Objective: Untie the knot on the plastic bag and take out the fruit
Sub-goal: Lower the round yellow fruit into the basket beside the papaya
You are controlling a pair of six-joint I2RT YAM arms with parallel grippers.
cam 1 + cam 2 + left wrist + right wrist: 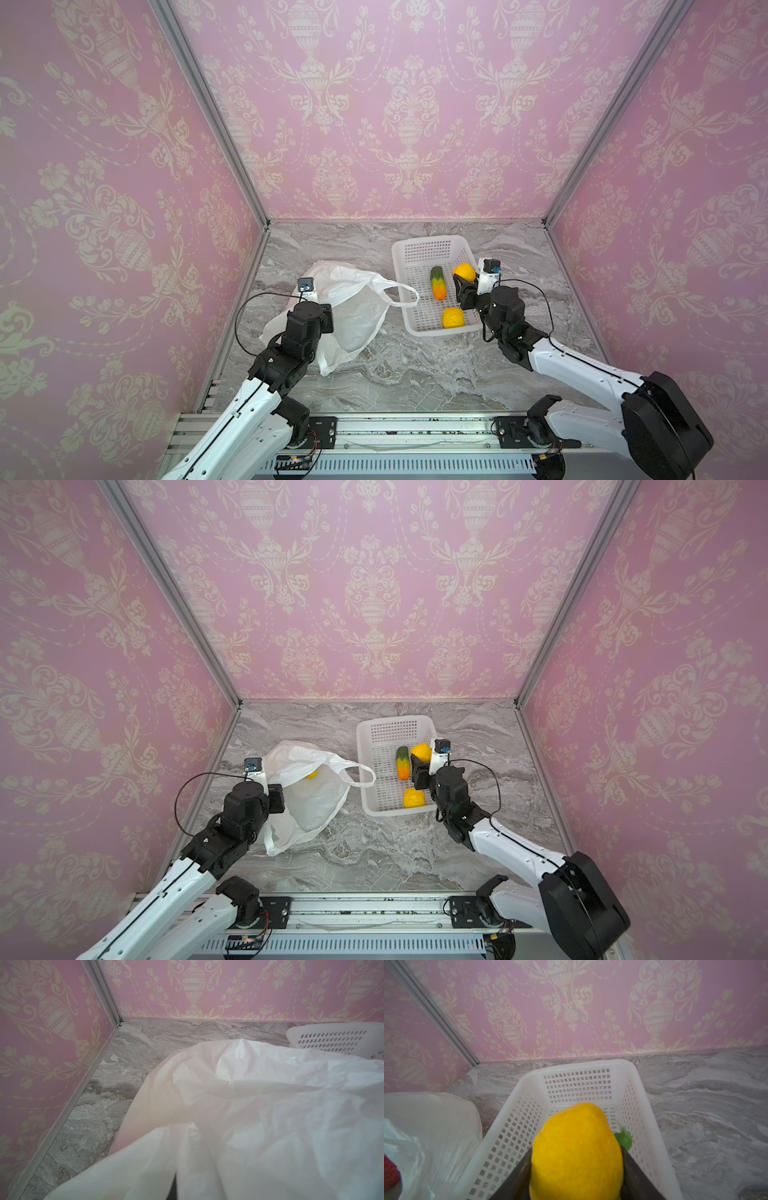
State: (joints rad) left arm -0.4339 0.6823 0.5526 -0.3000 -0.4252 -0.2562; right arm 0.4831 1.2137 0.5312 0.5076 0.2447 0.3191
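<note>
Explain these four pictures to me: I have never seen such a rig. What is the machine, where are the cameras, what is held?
Two robot arms stand at the near edge of a marble table, each ending in a two-fingered gripper. Two pictures come from a camera pair overhead; two more from cameras on the wrists. On the table lie a white bag and a white basket. The left gripper is shut and seems to pinch the bag. The right gripper holds a yellow fruit over the basket, where an orange-green fruit and a second yellow fruit lie.
</note>
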